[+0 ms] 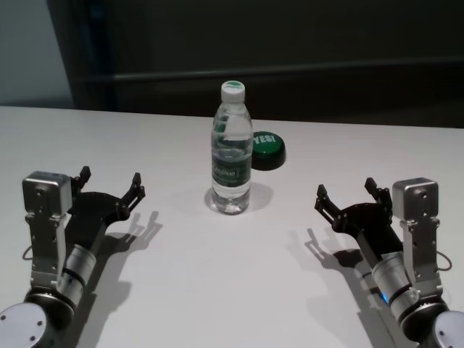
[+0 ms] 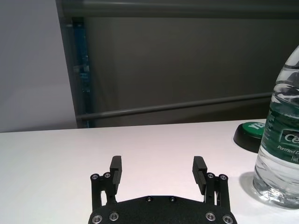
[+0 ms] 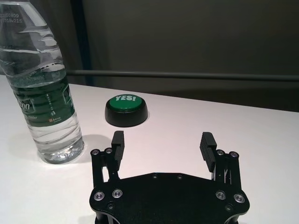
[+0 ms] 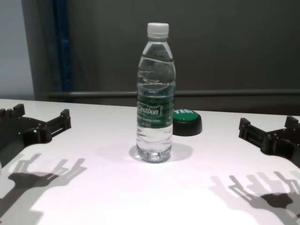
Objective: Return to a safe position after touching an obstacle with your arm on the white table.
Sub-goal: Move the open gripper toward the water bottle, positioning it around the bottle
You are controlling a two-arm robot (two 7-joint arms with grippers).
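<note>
Over the white table (image 1: 181,290), the left end effector (image 1: 110,183) hovers at the robot's left, fingers spread wide and grasping nothing, well apart from the bottle. The clear water bottle (image 1: 232,148) stands upright near the table's middle, white cap on, green label band around its waist. Just behind it to the right sits a green button (image 1: 267,148) on a black base. At the right, the right end effector (image 1: 346,194) hovers likewise released and empty.

White table (image 1: 181,290) carries an upright water bottle (image 1: 232,148) and green button (image 1: 267,148)
</note>
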